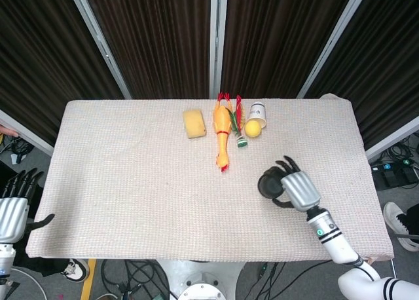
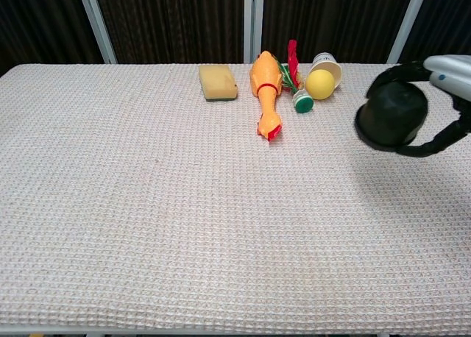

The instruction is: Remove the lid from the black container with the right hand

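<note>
Backdrop: dark pleated curtains (image 1: 163, 38) are hanging behind the table — pale metal posts (image 1: 98, 38) are dividing them.
Table: a beige waffle-weave cloth (image 1: 131, 182) is covering it.
Floor: grey — black cables (image 1: 141, 274) are lying underneath.

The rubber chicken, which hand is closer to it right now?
Right. The right hand, holding the black container, is over the table just right of and nearer the robot than the rubber chicken. The left hand hangs off the table's far left edge.
</note>
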